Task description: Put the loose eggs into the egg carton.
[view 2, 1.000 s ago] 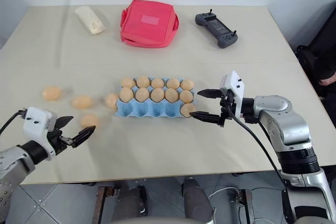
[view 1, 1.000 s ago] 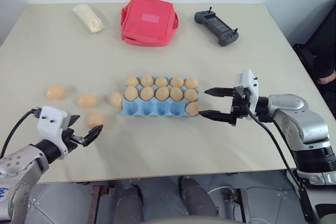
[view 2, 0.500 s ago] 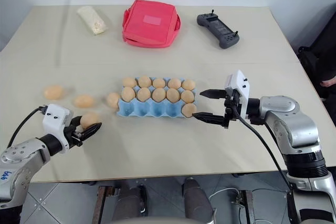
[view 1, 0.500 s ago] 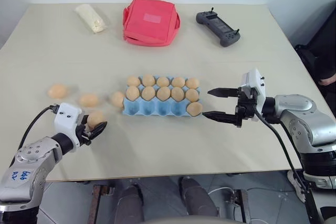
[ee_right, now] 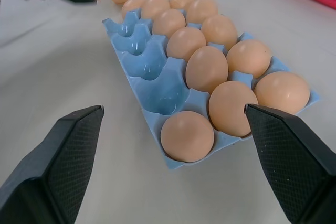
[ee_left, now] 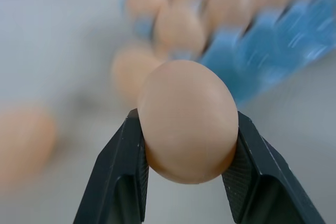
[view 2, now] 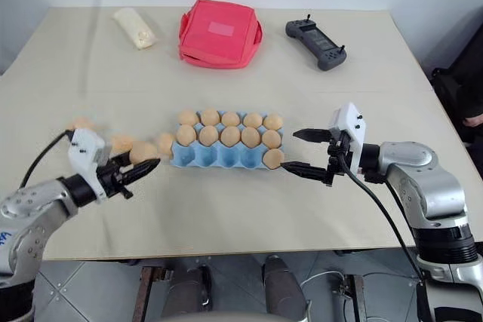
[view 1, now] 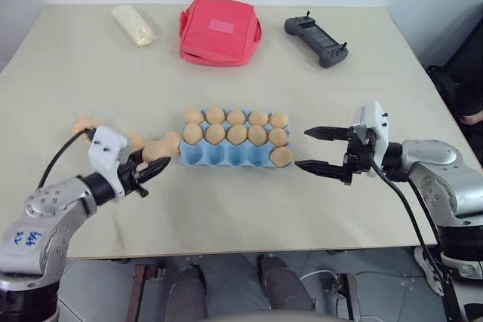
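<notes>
Beige worktop (view 1: 249, 209), bearing all items. Red bag (view 1: 219, 29) at far centre, flat. Black handheld controller (view 1: 316, 39) to its right, well apart; pale cream wrapped lump (view 1: 133, 25) to its left near the far edge.

Light blue egg carton (view 1: 226, 154) at worktop centre, lidless, three rows of five cups. Far and middle rows full; near row holding one egg (ee_right: 187, 135) in the right-end cup, the other four cups bare.

Right gripper (view 1: 318, 149) just right of the carton, level with that filled end cup, jaws spread wide, grasping nothing, clear of carton and egg.

Left gripper (view 2: 138, 168) left of the carton's near corner, raised off the worktop, pointing toward the carton, jaws clenched on a single held egg (ee_left: 187, 120), one finger (ee_left: 123, 174) on each flank.

Loose eggs on the worktop left of the carton: one (view 1: 171, 142) against the carton's left end, touching or just beside it; one (view 2: 121, 143) near the left gripper, partly hidden; one (view 1: 84, 124) farther left, apart from the rest.
</notes>
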You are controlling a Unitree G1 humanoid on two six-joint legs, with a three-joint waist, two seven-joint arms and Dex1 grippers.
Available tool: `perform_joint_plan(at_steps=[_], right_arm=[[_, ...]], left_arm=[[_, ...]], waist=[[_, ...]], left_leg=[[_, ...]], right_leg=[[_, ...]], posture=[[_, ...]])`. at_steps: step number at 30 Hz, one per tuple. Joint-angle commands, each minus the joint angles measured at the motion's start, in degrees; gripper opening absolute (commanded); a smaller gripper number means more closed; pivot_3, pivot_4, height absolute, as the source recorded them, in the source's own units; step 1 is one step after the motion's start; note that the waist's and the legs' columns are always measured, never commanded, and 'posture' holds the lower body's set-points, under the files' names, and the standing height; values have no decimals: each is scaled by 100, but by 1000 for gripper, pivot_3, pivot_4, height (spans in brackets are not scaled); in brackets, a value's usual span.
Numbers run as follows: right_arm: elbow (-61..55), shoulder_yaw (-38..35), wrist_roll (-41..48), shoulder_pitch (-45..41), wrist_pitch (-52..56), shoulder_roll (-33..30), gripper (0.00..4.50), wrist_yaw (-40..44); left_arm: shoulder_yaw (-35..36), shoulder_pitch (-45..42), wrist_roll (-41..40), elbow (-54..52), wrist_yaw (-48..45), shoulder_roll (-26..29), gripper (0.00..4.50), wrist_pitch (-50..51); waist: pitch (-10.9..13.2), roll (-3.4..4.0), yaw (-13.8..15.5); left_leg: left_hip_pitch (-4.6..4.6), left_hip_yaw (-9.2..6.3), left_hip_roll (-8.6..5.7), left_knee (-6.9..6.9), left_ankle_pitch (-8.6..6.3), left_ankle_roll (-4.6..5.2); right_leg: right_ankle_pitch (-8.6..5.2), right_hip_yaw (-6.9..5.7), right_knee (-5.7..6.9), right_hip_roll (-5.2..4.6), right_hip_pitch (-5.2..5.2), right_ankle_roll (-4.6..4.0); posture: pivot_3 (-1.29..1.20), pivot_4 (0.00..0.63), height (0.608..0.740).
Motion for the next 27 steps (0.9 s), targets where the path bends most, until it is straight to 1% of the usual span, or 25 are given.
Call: perform_joint_plan(at_steps=[1, 5, 9, 14, 18, 21, 27], right_arm=[[-377, -398, 169, 190, 29, -148, 4500, -107], [-698, -657, 297, 561, 81, -230, 4500, -140], [-1113, -876, 401, 1048, 94, -270, 4500, -256], [-1422, -1081, 422, 1426, 71, -148, 4500, -673], [-1661, -1197, 472, 1708, 73, -96, 4500, -930], [-1815, -1285, 480, 1909, 52, -75, 4500, -1093], [-2101, -1485, 581, 2262, 55, -22, 4500, -1383]], left_arm=[[-342, -605, -87, 70, -124, 63, 1480, 53], [-918, -1339, 38, 507, -313, -147, 1480, -115], [-1673, -2022, 376, 1250, -649, -537, 1480, -612], [-2502, -2737, 602, 2087, -1290, -1138, 1480, -1050], [-2870, -3083, 756, 2590, -1713, -1429, 1480, -1271], [-3099, -3266, 929, 2938, -1975, -1526, 1480, -1423], [-3216, -3401, 1282, 3368, -2122, -1651, 1480, -1748]], waist=[[0, 0, 18], [0, 0, 81], [0, 0, 119], [0, 0, 131], [0, 0, 117], [0, 1, 106], [0, 0, 133]], left_leg=[[0, -1, 0, 0, 0, 0], [-1, -3, -2, 4, -1, 0], [-1, -6, -3, 5, -1, 1], [-3, -8, -7, 14, -1, 2], [-2, -11, -8, 14, 0, 4], [-1, -12, -8, 12, 0, 4], [-2, -15, -9, 15, 0, 5]], right_leg=[[5, 0, 0, 0, 0, 9], [17, 0, -1, 1, 2, 32], [16, 0, -1, 3, 5, 33], [20, 2, -2, 2, 9, 39], [21, 2, -3, 3, 12, 41], [20, 2, -3, 3, 13, 41], [20, 2, -3, 3, 16, 41]], posture=[[0, 150, 740], [0, 150, 740], [0, 150, 740], [0, 150, 740], [0, 150, 740], [0, 150, 740], [0, 150, 740]])
